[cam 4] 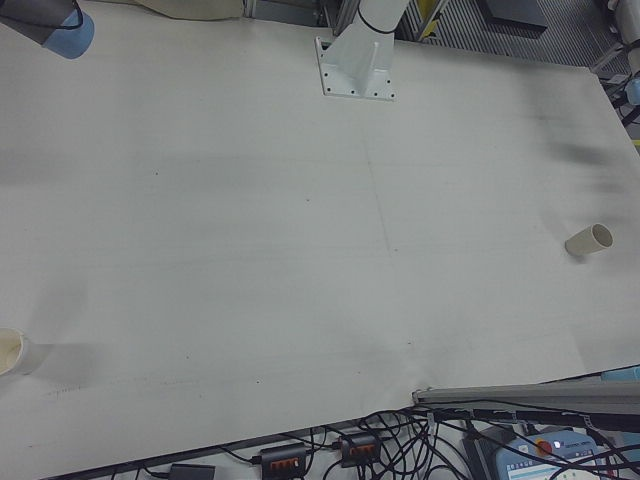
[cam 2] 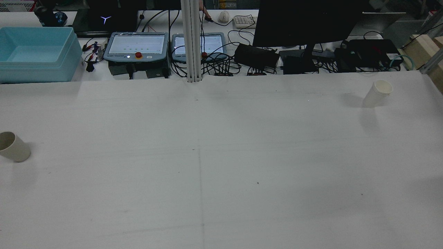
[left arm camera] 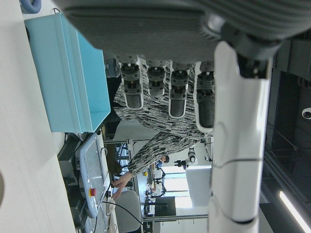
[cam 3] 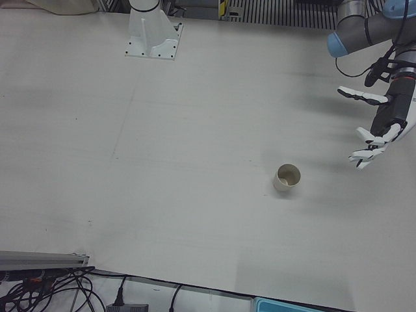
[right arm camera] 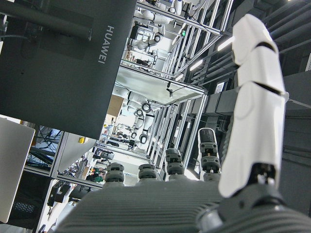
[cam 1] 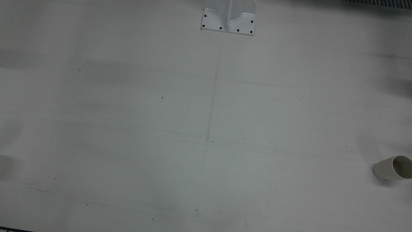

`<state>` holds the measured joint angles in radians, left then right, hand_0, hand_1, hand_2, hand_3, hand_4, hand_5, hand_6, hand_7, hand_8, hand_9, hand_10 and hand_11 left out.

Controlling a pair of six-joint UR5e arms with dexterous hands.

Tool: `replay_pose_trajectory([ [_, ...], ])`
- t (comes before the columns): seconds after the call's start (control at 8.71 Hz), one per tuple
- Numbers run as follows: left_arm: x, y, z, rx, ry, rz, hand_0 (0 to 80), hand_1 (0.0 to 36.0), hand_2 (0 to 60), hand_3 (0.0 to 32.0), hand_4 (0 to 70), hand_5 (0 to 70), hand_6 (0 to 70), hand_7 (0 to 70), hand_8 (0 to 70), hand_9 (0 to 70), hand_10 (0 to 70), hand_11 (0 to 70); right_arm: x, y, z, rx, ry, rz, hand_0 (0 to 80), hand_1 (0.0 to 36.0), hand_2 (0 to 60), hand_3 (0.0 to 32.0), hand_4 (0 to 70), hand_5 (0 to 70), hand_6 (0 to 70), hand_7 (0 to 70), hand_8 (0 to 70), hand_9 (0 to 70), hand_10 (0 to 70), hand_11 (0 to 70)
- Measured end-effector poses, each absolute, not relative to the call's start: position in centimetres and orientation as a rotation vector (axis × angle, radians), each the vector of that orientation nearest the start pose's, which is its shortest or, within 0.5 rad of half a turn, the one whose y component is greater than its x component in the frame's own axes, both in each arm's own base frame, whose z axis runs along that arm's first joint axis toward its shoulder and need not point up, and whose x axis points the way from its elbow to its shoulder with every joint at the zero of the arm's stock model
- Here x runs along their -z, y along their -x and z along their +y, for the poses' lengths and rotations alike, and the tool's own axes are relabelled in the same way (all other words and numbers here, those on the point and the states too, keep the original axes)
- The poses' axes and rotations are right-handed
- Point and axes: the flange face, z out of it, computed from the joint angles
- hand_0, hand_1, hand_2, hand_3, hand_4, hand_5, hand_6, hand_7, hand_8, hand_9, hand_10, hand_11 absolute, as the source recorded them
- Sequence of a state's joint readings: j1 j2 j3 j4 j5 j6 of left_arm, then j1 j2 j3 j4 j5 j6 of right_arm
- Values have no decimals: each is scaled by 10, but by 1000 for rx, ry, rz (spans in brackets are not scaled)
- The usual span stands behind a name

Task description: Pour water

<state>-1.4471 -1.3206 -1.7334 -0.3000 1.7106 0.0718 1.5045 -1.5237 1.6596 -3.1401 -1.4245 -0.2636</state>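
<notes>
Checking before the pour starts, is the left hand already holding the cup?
No, the left hand hovers open beside the cup, fingers spread, apart from it.

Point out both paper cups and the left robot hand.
Cup on the left arm's side (cam 3: 286, 177): left-front view, on its open rim.
Cup on the right arm's side (cam 2: 377, 93): rear view, on its side wall.
Left robot hand (cam 3: 380, 127): left-front view, on the palm, fingers spread.

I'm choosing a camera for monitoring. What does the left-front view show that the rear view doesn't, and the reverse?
Only the left-front view shows the left hand, open above the table. Only the rear view shows the second cup on the table's right side, the blue bin and the monitor. Both show the white table and the cup on the left half.
</notes>
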Motion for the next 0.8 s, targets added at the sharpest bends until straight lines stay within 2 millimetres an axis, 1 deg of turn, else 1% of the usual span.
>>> replay_pose_trajectory([
  [0.23,-687,69,-412,1815,188,2267,740,164,0,0,231,511,145,282,134,119,139,225,-618,-113,-530,2129,396,2422,559,237,149,90,110,223,76,134,46,44,39,78],
  [0.34,-688,69,-411,1816,188,2266,702,153,0,0,223,488,146,284,136,119,142,228,-618,-112,-530,2129,396,2423,539,218,143,84,90,207,77,132,50,49,47,87],
  [0.46,-689,69,-411,1817,187,2265,661,142,0,0,221,397,146,285,139,120,148,237,-618,-112,-530,2130,395,2424,496,172,127,40,60,179,85,137,60,68,69,117],
  [0.57,-694,69,-410,1822,186,2259,648,139,0,0,229,203,136,265,134,108,152,241,-619,-110,-530,2131,391,2424,491,164,125,38,68,182,92,147,65,76,75,124],
  [0.69,-708,66,-408,1835,188,2242,657,152,0,0,230,132,115,217,103,74,119,195,-620,-110,-529,2122,386,2430,501,178,136,48,75,187,89,146,60,73,53,92],
  [0.8,-722,63,-408,1840,173,2234,718,184,0,0,227,22,90,163,74,42,78,139,-623,-109,-528,2108,382,2442,507,187,144,56,81,192,88,147,56,72,38,72],
])
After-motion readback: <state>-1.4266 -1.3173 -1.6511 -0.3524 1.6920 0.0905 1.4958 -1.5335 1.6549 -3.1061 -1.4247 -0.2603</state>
